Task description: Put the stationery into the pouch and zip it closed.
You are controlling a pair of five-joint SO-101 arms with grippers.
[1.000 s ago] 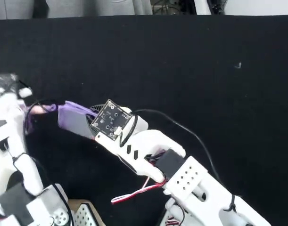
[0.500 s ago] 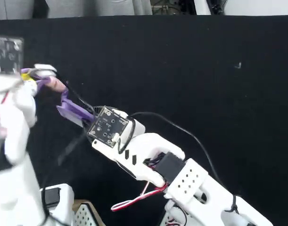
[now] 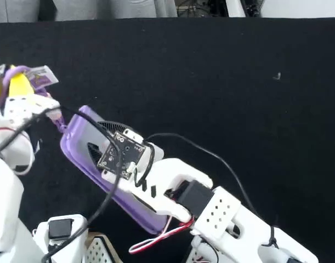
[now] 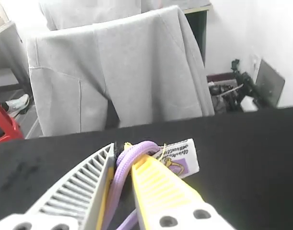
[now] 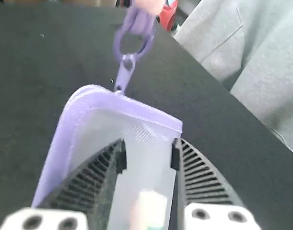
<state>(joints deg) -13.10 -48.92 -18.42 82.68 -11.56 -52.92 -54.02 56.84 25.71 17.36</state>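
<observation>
A purple translucent pouch (image 3: 79, 148) hangs tilted above the black table at the left. My right gripper (image 3: 104, 149) is part open at its body, its two dark fingers apart in front (image 5: 147, 146) of the pouch (image 5: 136, 127). A pale item (image 5: 148, 208) shows through its wall. From the pouch's corner a zip pull with a purple cord loop (image 5: 134, 33) runs out to my left gripper (image 3: 16, 76). That gripper (image 4: 121, 151) is shut on the purple loop (image 4: 136, 151), between its grey and yellow fingers, and a paper tag (image 4: 177, 155) hangs beside them.
The black table (image 3: 238, 82) stretches open to the right and back. Grey draped cloth (image 4: 122, 72) stands behind the far edge. The arm bases and cables (image 3: 156, 233) crowd the front edge.
My left gripper has swung up and to the left with the loop. The pouch has turned from edge-on to showing its broad side and now hangs from my left gripper, with the right gripper part open at its face.
</observation>
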